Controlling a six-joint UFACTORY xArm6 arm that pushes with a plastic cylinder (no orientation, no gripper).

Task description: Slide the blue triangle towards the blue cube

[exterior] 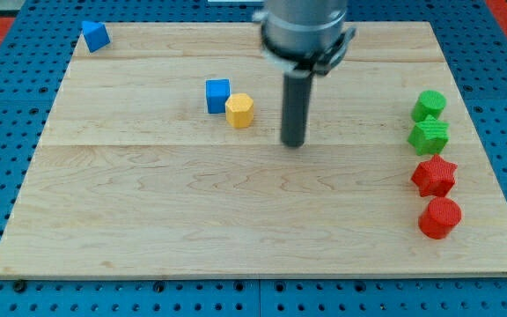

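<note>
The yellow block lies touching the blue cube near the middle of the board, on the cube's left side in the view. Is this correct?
Not quite. The camera view shows the yellow block touching the blue cube near the middle of the board, but on the cube's right side in the view, not the left. My tip stands further to the view's right, apart from both.

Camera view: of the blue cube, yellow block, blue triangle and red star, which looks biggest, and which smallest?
1. Red star, largest, though it lies nearer the view's bottom, so maybe nearer the camera.
2. Blue cube and yellow block: too alike to rank.
3. Blue triangle, smallest, at the view's top.
</note>
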